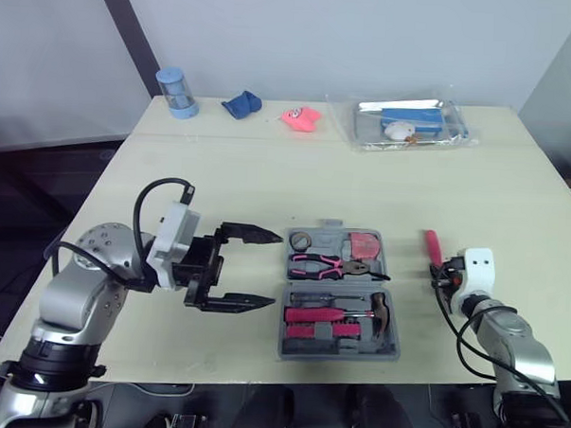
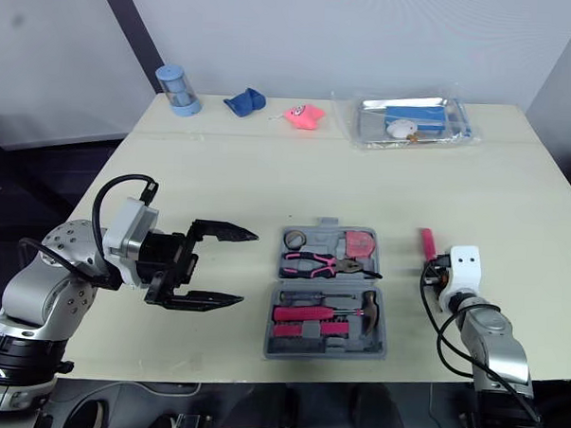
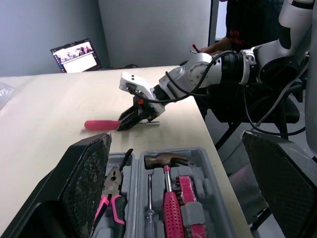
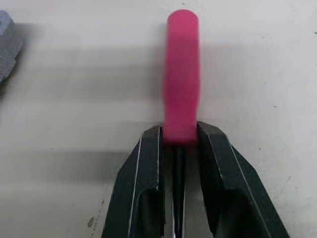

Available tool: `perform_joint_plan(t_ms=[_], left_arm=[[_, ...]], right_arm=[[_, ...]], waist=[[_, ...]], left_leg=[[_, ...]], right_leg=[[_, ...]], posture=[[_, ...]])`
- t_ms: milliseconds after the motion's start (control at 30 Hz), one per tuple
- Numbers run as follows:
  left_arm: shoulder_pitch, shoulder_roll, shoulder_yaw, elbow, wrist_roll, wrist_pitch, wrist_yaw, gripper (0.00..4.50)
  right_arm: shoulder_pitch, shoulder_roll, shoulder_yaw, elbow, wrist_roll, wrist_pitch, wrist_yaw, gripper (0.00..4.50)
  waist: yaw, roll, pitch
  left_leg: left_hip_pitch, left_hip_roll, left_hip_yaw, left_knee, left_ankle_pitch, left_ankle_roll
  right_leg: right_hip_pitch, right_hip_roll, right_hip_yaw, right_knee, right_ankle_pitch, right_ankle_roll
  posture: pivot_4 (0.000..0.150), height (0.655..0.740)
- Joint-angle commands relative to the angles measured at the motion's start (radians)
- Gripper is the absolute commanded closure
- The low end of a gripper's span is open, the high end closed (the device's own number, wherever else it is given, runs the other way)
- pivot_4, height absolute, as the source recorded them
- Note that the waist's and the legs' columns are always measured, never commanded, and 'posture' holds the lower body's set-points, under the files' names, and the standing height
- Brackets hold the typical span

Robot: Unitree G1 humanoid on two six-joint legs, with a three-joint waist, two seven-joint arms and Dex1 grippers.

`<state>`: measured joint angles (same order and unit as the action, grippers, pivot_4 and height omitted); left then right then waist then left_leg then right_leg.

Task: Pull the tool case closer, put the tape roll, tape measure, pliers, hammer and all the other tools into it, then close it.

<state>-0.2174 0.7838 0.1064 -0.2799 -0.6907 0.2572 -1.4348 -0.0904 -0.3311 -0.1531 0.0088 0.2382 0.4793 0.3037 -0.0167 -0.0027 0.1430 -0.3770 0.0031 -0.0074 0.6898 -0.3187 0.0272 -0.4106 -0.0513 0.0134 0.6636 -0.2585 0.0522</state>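
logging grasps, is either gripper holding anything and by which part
The right gripper pinches the pink screwdriver at the handle's shaft end; left gripper holds nothing.

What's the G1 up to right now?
It's packing the tool case, which lies open on the table with the tape roll, tape measure, pliers and hammer already inside. The right gripper has its jaws closed on a pink-handled screwdriver lying to the case's right. The left gripper hovers, jaws open, beside the case's left edge. The case is not yet closed.
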Motion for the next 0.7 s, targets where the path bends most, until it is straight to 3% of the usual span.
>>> perform_joint_plan(t_ms=[33, 400, 700], left_arm=[[-0.005, 0.005, 0.018, -0.03, -0.02, 0.0, 0.004, 0.0], [0.001, 0.004, 0.027, -0.006, -0.017, -0.008, -0.004, 0.0], [0.011, 0.017, 0.038, 0.01, -0.019, -0.012, -0.026, 0.0]], right_arm=[[-0.001, -0.012, 0.009, -0.014, -0.01, -0.033, 0.023, 4.11], [0.026, -0.081, 0.009, -0.064, -0.025, -0.031, 0.086, 4.11], [0.116, -0.221, 0.022, -0.216, 0.032, -0.001, 0.29, 4.11]], waist=[[0.0, 0.0, 0.0], [0.003, 0.0, 0.0], [0.003, 0.0, 0.0]], left_leg=[[0.0, 0.0, 0.0, 0.0, 0.0, 0.0], [0.0, 0.0, 0.0, 0.0, 0.0, 0.0], [0.0, 0.0, 0.0, 0.0, -0.002, 0.004]], right_leg=[[0.0, 0.0, 0.0, 0.0, 0.0, 0.0], [0.0, 0.0, 0.0, 0.0, 0.0, 0.0], [0.0, 0.0, 0.0, 0.0, 0.0, 0.0]], posture=[[0.15, 0.74], [0.15, 0.74], [0.15, 0.74]])
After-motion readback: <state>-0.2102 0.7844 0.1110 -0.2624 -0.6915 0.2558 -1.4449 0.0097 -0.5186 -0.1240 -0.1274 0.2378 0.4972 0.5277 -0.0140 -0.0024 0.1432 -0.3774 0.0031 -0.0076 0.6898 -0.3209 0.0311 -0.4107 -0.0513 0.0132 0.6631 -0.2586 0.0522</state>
